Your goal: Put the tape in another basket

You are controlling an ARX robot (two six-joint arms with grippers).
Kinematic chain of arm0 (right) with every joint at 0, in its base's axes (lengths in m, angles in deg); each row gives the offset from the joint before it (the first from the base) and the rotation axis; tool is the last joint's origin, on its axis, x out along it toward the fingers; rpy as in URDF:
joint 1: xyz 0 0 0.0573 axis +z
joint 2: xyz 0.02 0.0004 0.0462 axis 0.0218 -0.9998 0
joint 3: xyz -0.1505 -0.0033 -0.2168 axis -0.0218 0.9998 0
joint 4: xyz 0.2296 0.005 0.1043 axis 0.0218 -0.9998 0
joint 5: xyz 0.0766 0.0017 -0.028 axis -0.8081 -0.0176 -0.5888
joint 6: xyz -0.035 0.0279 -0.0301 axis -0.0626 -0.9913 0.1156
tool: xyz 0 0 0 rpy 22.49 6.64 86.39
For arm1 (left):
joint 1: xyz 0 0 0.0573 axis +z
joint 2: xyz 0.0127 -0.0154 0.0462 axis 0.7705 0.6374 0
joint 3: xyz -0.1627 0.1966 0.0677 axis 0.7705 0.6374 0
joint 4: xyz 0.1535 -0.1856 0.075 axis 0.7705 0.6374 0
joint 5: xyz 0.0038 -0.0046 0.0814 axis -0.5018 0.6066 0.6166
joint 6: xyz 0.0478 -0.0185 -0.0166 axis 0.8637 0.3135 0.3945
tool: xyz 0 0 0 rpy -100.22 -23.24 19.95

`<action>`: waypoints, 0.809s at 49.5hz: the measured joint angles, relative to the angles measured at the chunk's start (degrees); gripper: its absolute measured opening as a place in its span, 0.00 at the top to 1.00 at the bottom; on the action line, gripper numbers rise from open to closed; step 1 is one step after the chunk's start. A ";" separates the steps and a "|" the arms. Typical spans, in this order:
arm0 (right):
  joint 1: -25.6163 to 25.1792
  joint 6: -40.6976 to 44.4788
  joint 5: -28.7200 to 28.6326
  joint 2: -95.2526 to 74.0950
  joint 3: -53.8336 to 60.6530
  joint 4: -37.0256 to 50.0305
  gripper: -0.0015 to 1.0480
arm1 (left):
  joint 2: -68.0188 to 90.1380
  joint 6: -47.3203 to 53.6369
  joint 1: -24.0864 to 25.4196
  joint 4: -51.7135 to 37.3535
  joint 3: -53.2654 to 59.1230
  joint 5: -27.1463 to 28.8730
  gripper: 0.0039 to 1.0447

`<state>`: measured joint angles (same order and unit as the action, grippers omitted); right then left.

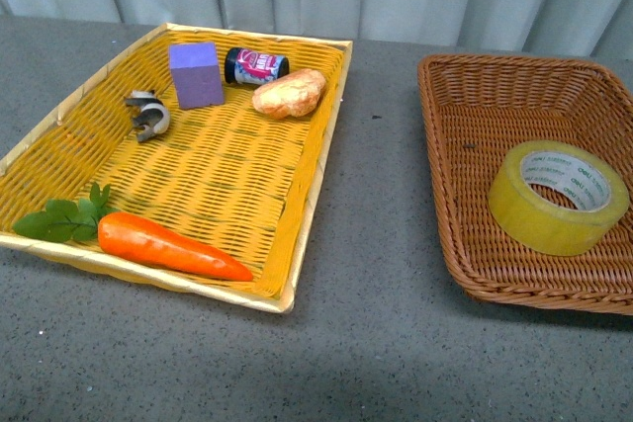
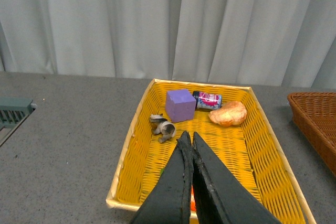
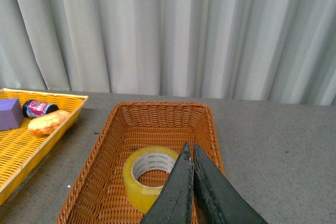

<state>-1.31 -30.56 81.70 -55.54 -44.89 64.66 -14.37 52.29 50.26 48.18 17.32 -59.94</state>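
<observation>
The tape (image 1: 559, 197), a wide yellowish roll with a white printed core, lies flat in the brown wicker basket (image 1: 465, 96) on the right. It also shows in the right wrist view (image 3: 142, 174), inside the same basket (image 3: 157, 116). My right gripper (image 3: 189, 148) is shut and empty, held back from the basket. My left gripper (image 2: 189, 137) is shut and empty, held back from the yellow basket (image 2: 136, 124). Neither arm shows in the front view.
The yellow basket (image 1: 316, 160) on the left holds a carrot (image 1: 168, 244), a purple block (image 1: 195, 74), a grey metal clip (image 1: 148, 114), a small dark jar (image 1: 255, 65) and a bread roll (image 1: 289, 93). Grey tabletop (image 1: 376, 244) lies between the baskets. Pale curtains hang behind.
</observation>
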 joint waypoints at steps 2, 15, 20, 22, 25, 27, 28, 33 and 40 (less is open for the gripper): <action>0.00 0.02 0.00 0.11 0.00 0.02 0.99 | -0.15 0.00 0.00 0.09 0.00 0.00 0.96; 0.00 0.00 0.02 0.11 0.00 0.00 0.80 | -0.20 -0.04 0.00 0.13 0.00 0.00 0.70; 0.00 0.00 0.02 0.11 0.00 0.00 0.65 | -0.20 -0.04 0.00 0.15 0.00 0.00 0.55; 0.00 0.02 0.02 0.11 0.00 0.00 0.60 | -0.20 -0.04 0.00 0.15 0.00 0.00 0.50; 0.00 0.02 0.00 0.11 0.00 0.00 0.50 | -0.20 -0.04 0.00 0.15 0.00 0.00 0.39; 0.00 0.02 0.02 0.11 0.00 0.00 0.41 | -0.20 -0.04 0.00 0.15 0.00 0.00 0.31; 0.00 0.00 0.02 0.11 0.00 0.00 0.40 | -0.20 -0.04 0.00 0.15 0.00 0.00 0.27; 0.00 0.02 0.02 0.11 0.00 0.00 0.25 | -0.20 -0.04 0.00 0.15 0.00 0.00 0.12; 0.00 -0.04 0.00 0.11 0.00 0.00 0.07 | -0.20 -0.04 0.00 0.15 0.00 0.00 0.06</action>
<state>-1.31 -30.60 81.70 -55.43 -44.89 64.66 -14.56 52.24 50.26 48.33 17.32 -59.94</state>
